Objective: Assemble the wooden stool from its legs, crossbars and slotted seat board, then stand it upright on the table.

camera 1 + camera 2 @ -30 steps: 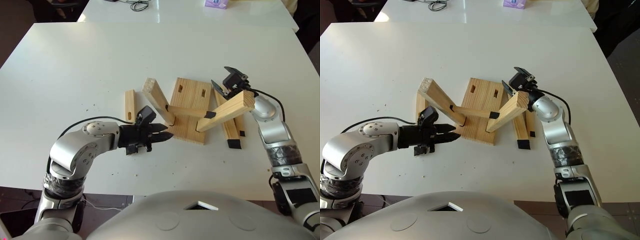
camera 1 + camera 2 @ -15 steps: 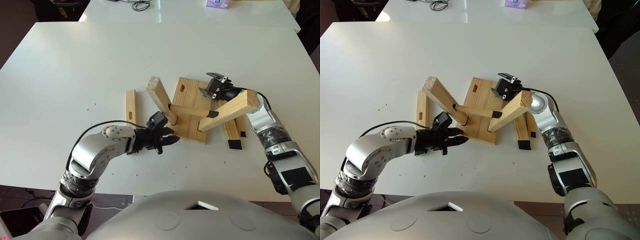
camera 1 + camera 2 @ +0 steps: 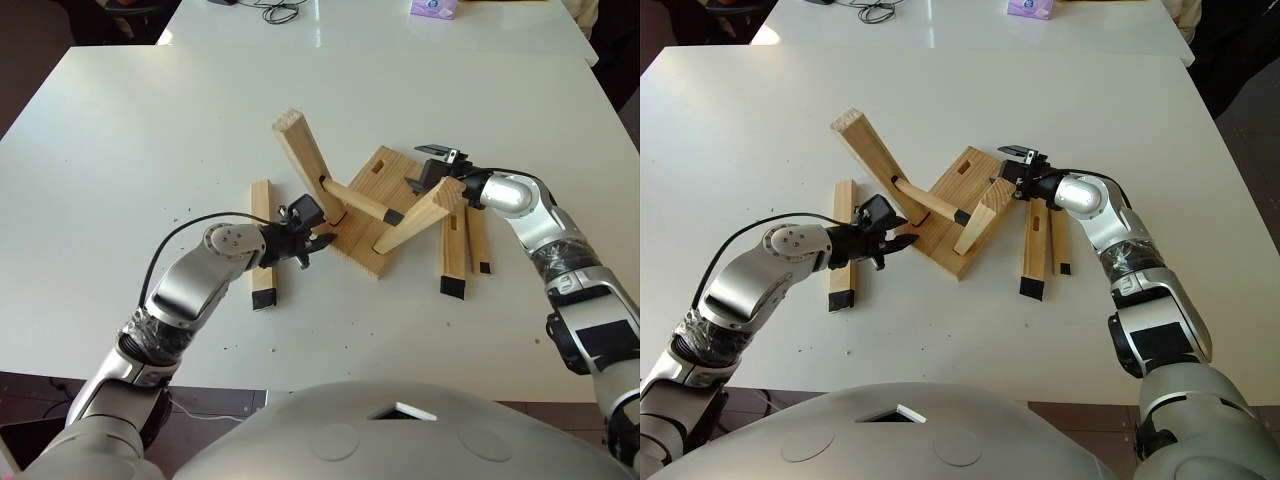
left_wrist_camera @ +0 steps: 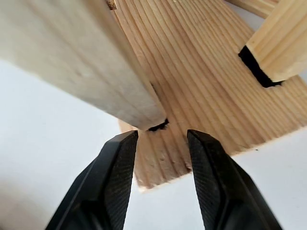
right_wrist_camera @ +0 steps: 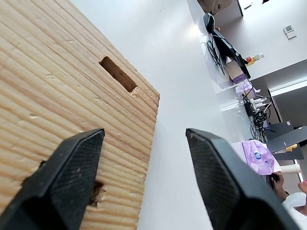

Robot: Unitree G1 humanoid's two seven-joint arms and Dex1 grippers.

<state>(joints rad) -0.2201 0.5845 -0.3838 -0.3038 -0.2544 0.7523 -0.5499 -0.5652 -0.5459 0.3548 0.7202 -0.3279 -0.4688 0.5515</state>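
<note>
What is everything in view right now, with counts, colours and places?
seat board: one, pale wood, slotted, flat at table centre
leg frame: one, pale wood, two legs joined by a crossbar, standing on the seat board
loose pieces: three, pale wood, black tips; one left of the board, two right
table: one, white, under everything
rear table: one, white, holding black cables and a purple box
left gripper: black, jaws open, at the frame's left foot
right gripper: black, jaws open, beside the right leg's top
</note>
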